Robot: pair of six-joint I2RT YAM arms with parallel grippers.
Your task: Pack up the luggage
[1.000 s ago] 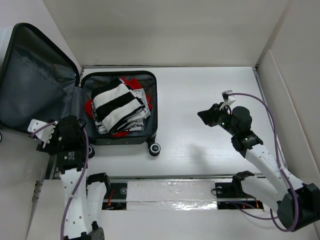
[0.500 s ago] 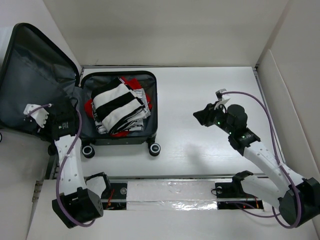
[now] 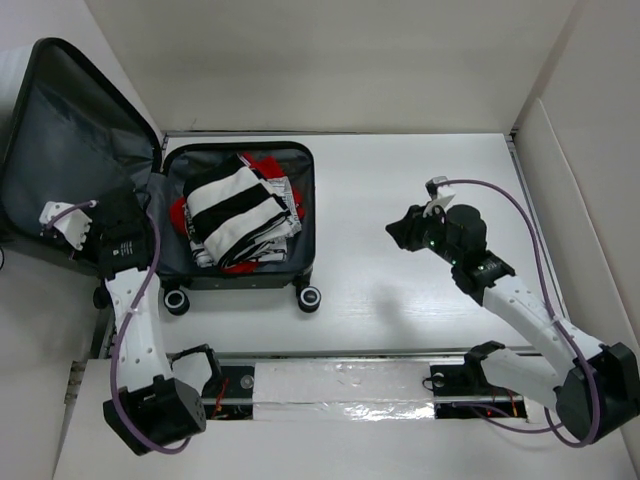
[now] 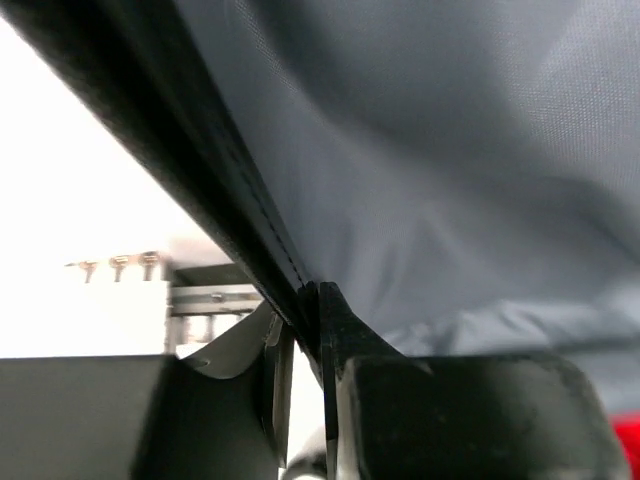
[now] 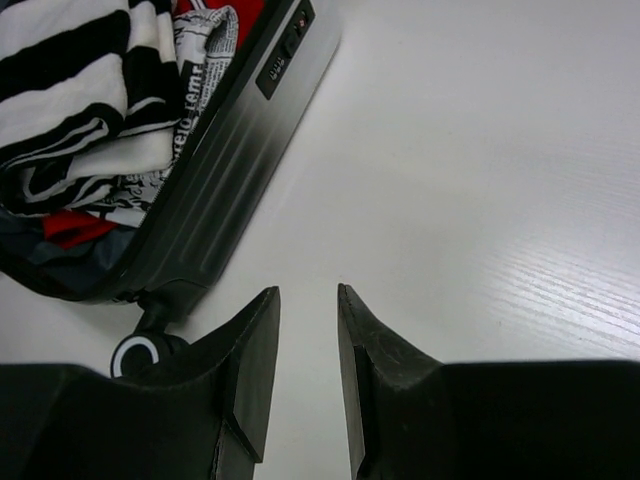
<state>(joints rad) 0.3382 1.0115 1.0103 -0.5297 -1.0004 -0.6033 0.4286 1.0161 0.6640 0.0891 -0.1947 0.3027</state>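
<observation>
The luggage (image 3: 306, 205) lies open at the table's left, its tub filled with folded black-and-white striped and red clothes (image 3: 238, 215). Its grey-lined lid (image 3: 70, 150) leans back to the left. My left gripper (image 3: 85, 258) is at the lid's near edge. In the left wrist view the left gripper (image 4: 308, 295) is shut on the black lid rim (image 4: 180, 150), with grey lining (image 4: 450, 150) above. My right gripper (image 3: 393, 232) hovers over bare table to the right of the luggage. In the right wrist view the right gripper (image 5: 308, 292) is open and holds nothing, with the luggage side (image 5: 230, 170) and clothes (image 5: 80, 90) at upper left.
Black luggage wheels (image 3: 309, 296) stick out toward the arms. White walls (image 3: 560, 150) close the table at the back and right. A metal rail (image 3: 340, 380) runs along the near edge between the arm bases.
My left gripper has swung over to the lid's edge and shut on it, and the lid has risen slightly. The right gripper has drifted a little left and opened slightly.
</observation>
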